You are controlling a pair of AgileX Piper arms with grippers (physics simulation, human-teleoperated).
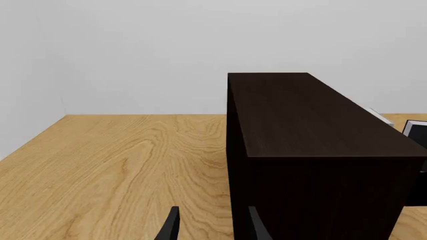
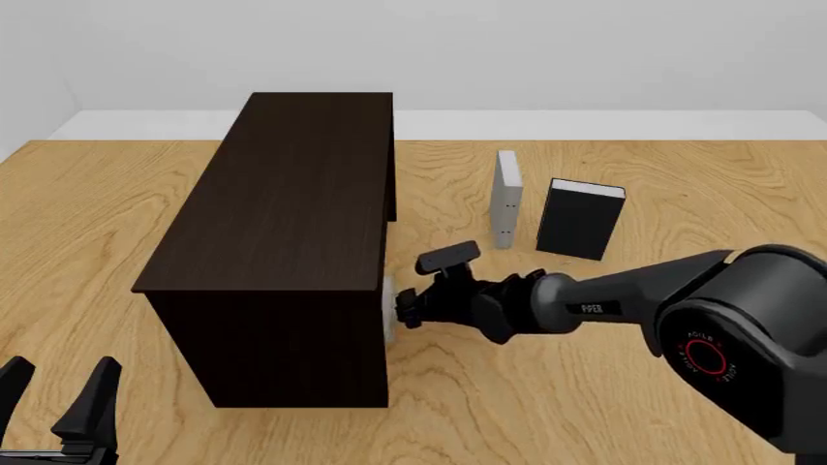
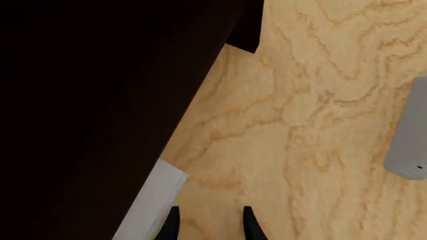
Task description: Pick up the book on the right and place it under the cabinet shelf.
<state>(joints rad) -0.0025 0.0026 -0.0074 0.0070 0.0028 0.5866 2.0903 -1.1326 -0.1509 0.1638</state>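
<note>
The left wrist camera looked across a wooden table toward a plain pale wall. A long, dark brown cabinet stood on the table, its flat top running away from the camera and its near end face almost black. The two dark fingertips of the left gripper showed at the frame's edge, spread apart with nothing between them, one of them in front of the cabinet's near corner. Beyond the cabinet's far side, small pale and dark shapes peeked out, too little visible to identify.
</note>
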